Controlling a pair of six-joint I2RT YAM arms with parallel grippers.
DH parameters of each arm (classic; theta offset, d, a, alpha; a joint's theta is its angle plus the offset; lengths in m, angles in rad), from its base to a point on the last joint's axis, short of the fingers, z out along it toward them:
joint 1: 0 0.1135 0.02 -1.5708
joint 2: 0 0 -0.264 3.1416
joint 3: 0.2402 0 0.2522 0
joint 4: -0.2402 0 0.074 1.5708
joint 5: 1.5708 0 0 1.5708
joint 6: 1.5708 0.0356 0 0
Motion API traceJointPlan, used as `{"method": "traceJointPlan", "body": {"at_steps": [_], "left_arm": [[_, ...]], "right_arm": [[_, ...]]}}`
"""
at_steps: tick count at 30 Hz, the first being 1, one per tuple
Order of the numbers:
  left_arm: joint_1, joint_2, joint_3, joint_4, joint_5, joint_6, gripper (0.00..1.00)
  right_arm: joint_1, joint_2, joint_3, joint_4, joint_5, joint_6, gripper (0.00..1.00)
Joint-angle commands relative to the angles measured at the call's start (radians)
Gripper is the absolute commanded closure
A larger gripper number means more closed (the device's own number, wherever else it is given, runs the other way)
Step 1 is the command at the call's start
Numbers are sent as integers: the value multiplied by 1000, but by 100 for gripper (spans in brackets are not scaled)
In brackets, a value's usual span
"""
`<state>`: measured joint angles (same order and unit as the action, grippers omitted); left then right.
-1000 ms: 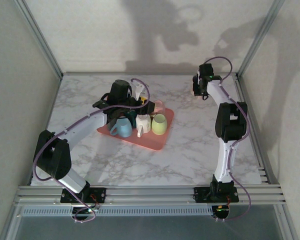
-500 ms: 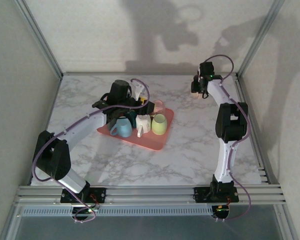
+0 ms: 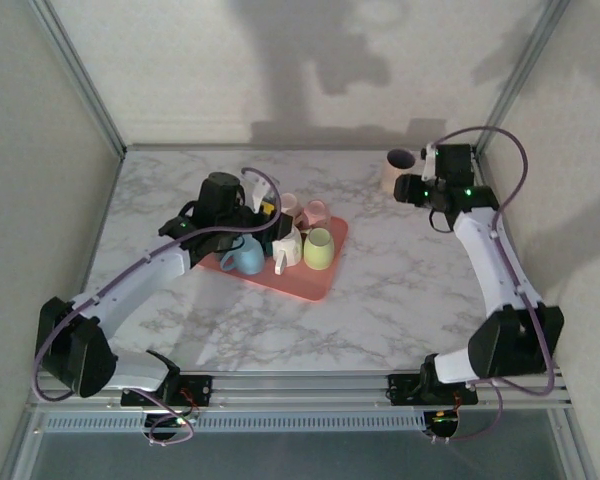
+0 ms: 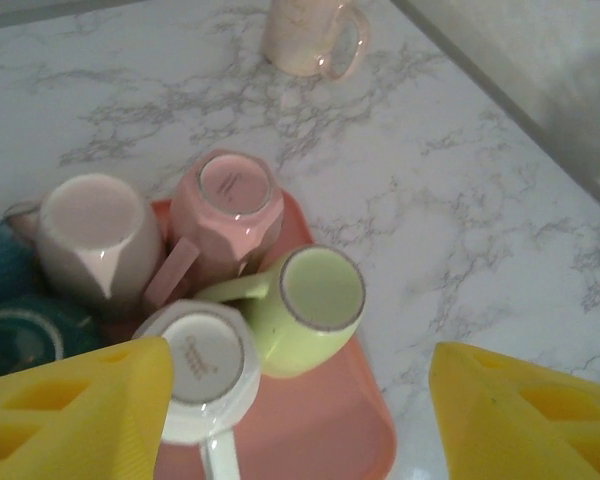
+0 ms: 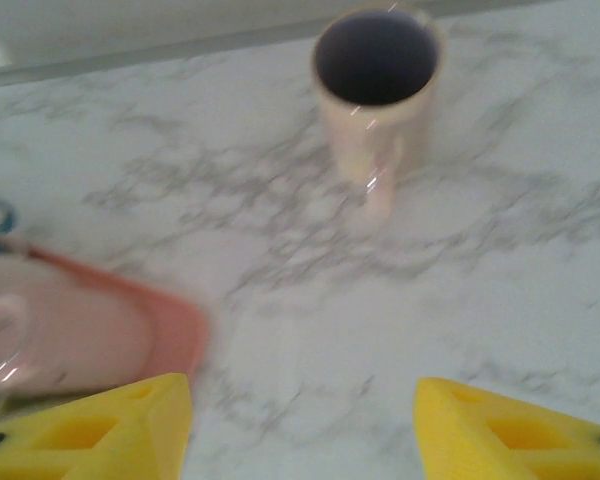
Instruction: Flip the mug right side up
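Observation:
A cream-pink mug [image 3: 397, 170] stands upright on the marble at the back right, its dark inside facing up [image 5: 378, 75]; it also appears far off in the left wrist view [image 4: 310, 35]. My right gripper [image 3: 410, 188] is open just to the right of it, its yellow fingers [image 5: 130, 425] apart over bare table and holding nothing. My left gripper [image 3: 265, 213] hovers open above the pink tray [image 3: 310, 285]. Its fingers [image 4: 75, 415] straddle a white mug [image 4: 195, 365] and a green mug [image 4: 310, 305], both bottom up.
On the tray [image 4: 300, 440] a pink mug [image 4: 230, 200], a beige mug [image 4: 85, 235] and a teal one [image 4: 15, 330] are crowded bottom up along the back. A blue mug [image 3: 245, 255] stands at the tray's near side. Metal frame posts [image 3: 80, 80] border the table.
The right gripper has opened and drawn back to the right, leaving the cream-pink mug upright on the table. The left arm has shifted slightly left over the tray.

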<state>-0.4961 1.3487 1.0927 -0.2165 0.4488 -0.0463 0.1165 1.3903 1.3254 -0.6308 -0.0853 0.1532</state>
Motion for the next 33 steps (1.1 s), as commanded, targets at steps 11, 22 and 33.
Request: {"method": "traceJointPlan", "body": {"at_steps": [11,22,33], "left_arm": [[-38,-124,-160,-139,-196,-190,43],[-154,-27,-162,-177,-353,-279,48],[-192,141,-96,-183,-371,-285,51]], "right_arm": [[98,-171,-209,-136,-470,242,44],[97,-155,-240,-115,-535,234,44],[97,-114,-238,-76,-557,240,44]]}}
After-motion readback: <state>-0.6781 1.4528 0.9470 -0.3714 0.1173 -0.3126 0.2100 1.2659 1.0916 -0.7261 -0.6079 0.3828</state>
